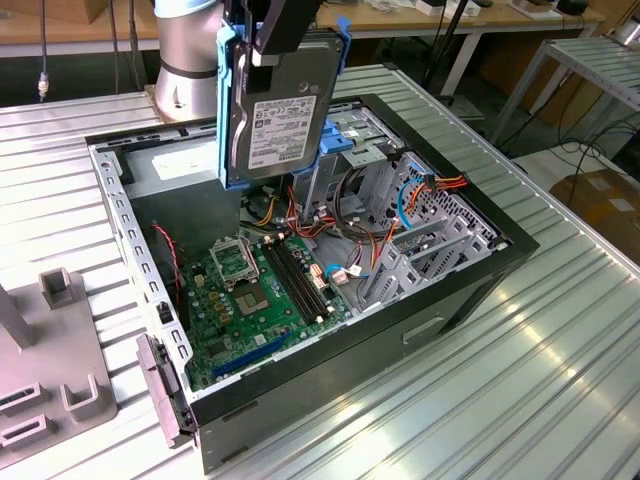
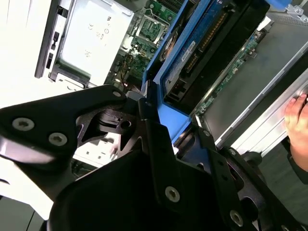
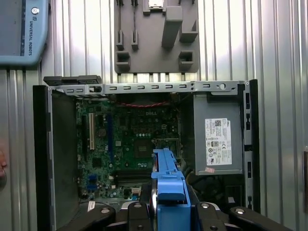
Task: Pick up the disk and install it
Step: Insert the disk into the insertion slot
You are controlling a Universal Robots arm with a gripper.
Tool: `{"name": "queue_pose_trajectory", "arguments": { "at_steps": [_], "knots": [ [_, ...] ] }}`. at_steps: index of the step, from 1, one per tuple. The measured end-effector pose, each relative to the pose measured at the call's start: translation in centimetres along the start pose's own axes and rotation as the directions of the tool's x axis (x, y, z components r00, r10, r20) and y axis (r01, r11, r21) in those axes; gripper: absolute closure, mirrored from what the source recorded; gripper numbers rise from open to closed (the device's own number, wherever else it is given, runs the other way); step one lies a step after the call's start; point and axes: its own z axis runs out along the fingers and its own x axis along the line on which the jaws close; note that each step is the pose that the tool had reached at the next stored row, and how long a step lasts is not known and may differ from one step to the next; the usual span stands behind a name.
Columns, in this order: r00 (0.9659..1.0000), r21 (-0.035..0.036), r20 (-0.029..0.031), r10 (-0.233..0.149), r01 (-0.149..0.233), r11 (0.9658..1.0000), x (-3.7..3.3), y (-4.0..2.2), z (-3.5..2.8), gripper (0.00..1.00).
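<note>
The disk hangs upright above the back of the open computer case, its white label facing the exterior camera and blue rails along its edges. My gripper is shut on its top from above. In the second wrist view the black fingers clamp the blue rail, and the disk's circuit-board side faces sideways. The first wrist view has the disk's blue edge between the fingers, over the motherboard.
The metal drive cage with a blue latch sits behind the disk. Also inside the case are the power supply box and loose cables. A grey fixture stands on the exterior view's left. A person's hand rests by the case.
</note>
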Motion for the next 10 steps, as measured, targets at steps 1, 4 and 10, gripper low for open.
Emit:
{"name": "queue_pose_trajectory", "arguments": {
  "at_steps": [1,4,10],
  "knots": [
    [1.0000,0.0000,-0.0001,0.000,0.000,1.0000,0.10,-0.02,0.00,0.63],
    [1.0000,0.0000,-0.0001,0.000,0.000,1.0000,0.27,-0.08,0.00,0.63],
    [1.0000,0.0000,-0.0002,0.000,0.000,1.0000,0.39,-0.28,-0.01,0.63]
  ]
}}
